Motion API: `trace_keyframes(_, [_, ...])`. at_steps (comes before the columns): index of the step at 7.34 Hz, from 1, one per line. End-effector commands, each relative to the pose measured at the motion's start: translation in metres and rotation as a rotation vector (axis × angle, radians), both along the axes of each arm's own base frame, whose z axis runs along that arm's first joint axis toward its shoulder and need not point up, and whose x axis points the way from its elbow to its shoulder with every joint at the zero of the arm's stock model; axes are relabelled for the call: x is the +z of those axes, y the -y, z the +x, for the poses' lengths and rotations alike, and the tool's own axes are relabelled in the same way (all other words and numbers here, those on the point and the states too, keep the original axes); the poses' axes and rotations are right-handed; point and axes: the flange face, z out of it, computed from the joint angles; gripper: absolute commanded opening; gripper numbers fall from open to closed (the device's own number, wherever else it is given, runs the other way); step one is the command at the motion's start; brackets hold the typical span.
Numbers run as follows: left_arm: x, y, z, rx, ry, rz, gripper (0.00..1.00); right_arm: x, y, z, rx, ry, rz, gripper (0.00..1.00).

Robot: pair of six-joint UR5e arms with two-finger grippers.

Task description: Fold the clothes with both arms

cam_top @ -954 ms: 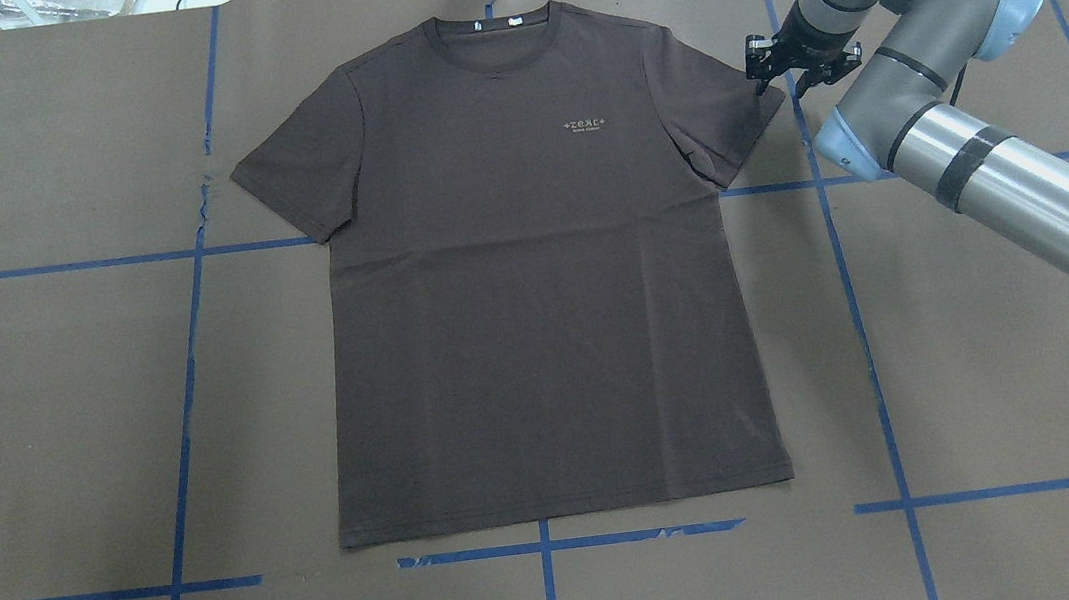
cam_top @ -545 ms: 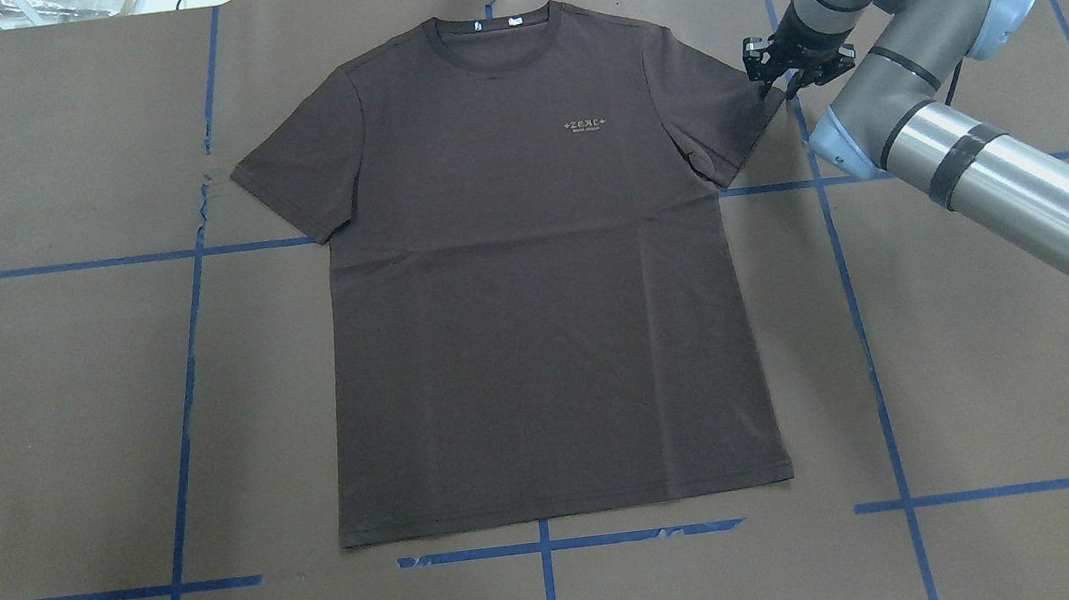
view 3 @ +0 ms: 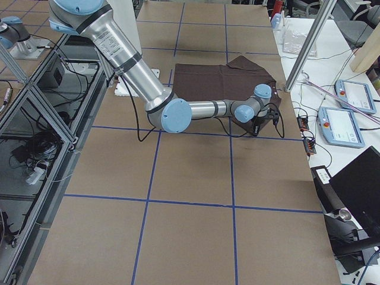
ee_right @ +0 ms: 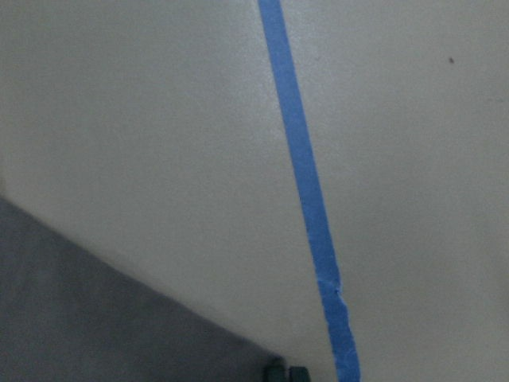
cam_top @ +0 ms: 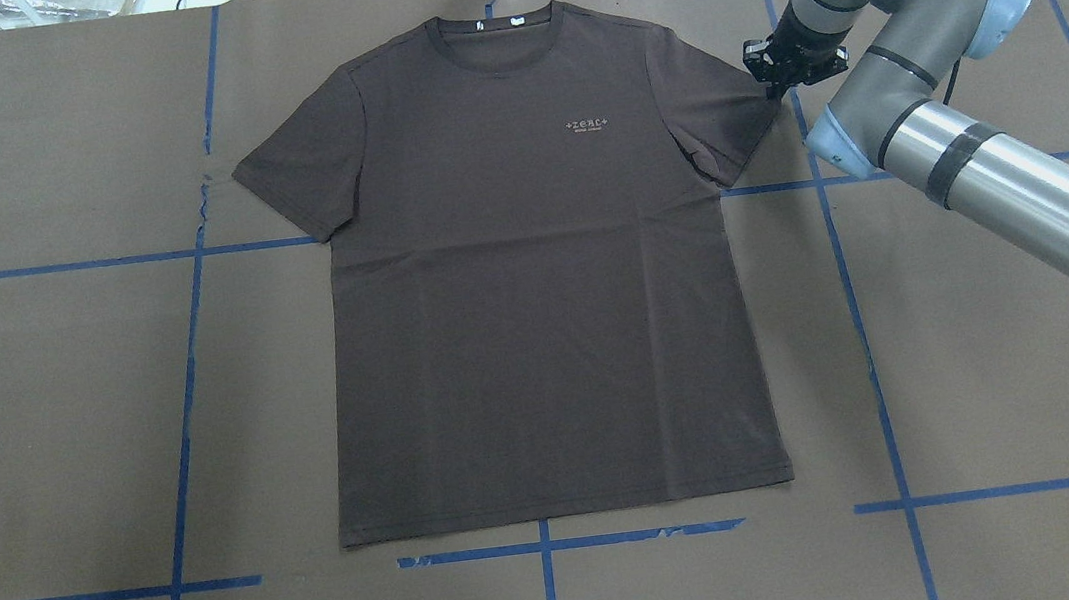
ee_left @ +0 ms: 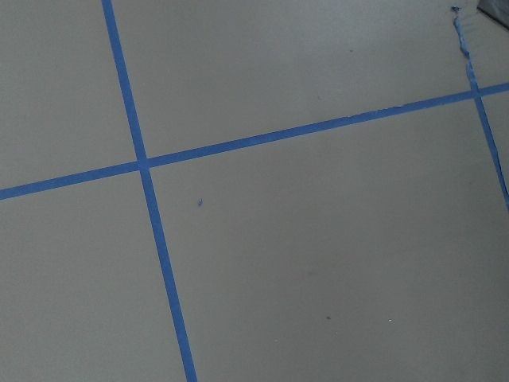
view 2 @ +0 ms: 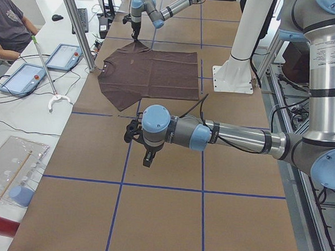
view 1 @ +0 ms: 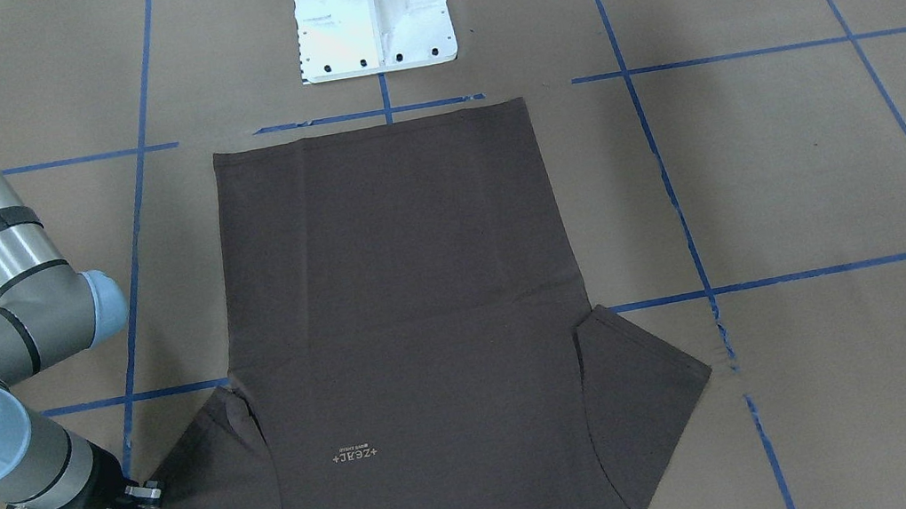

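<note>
The dark brown T-shirt (cam_top: pixel 533 290) lies flat, face up, with its collar at the far edge and its hem near the robot's base. In the front-facing view the T-shirt (view 1: pixel 406 297) has its collar at the bottom. My right gripper (cam_top: pixel 775 83) is down at the tip of the shirt's right-hand sleeve. In the right wrist view its two fingertips (ee_right: pixel 280 371) sit close together on the corner of that sleeve (ee_right: pixel 95 318), closing on it. The right gripper (view 1: pixel 150 497) touches the sleeve tip. My left gripper (view 2: pixel 131 132) hovers over bare table well away from the shirt. I cannot tell whether it is open or shut.
Brown paper with a blue tape grid (cam_top: pixel 191 379) covers the table. The white pedestal base (view 1: pixel 374 24) stands just past the hem. A seated person (view 2: pixel 10 21) and tablets (view 2: pixel 24 76) are beyond the far table edge.
My right gripper has stayed at the sleeve tip, and its fingers are closing. The shirt has hardly moved.
</note>
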Motion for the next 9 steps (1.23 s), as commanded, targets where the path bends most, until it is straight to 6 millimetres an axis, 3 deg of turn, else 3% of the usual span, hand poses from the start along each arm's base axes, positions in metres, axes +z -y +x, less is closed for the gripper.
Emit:
trace_keyframes(1, [-0.002, 0.000, 0.000, 0.001, -0.001, 0.004, 1.00, -0.031, 0.004, -0.003, -0.001, 0.029, 0.039, 0.00])
trace_keyframes(3, [-0.005, -0.001, -0.001, -0.002, 0.000, 0.011, 1.00, -0.074, -0.012, -0.040, -0.035, 0.071, 0.081, 0.00])
trace_keyframes(4, [-0.005, -0.001, -0.001, -0.002, -0.001, 0.010, 1.00, -0.113, -0.018, -0.070, -0.007, 0.103, 0.070, 0.00])
trace_keyframes(5, [-0.006, -0.001, -0.001, -0.002, -0.001, 0.011, 1.00, -0.139, -0.028, -0.109, 0.044, 0.077, 0.091, 0.00])
trace_keyframes(7, [-0.005, -0.001, -0.001, -0.001, 0.000, 0.013, 1.00, -0.126, -0.029, -0.123, 0.062, 0.028, 0.100, 0.00])
trace_keyframes(9, [-0.009, -0.004, -0.002, -0.002, -0.001, 0.019, 1.00, -0.141, -0.014, -0.132, 0.086, 0.001, 0.112, 0.00])
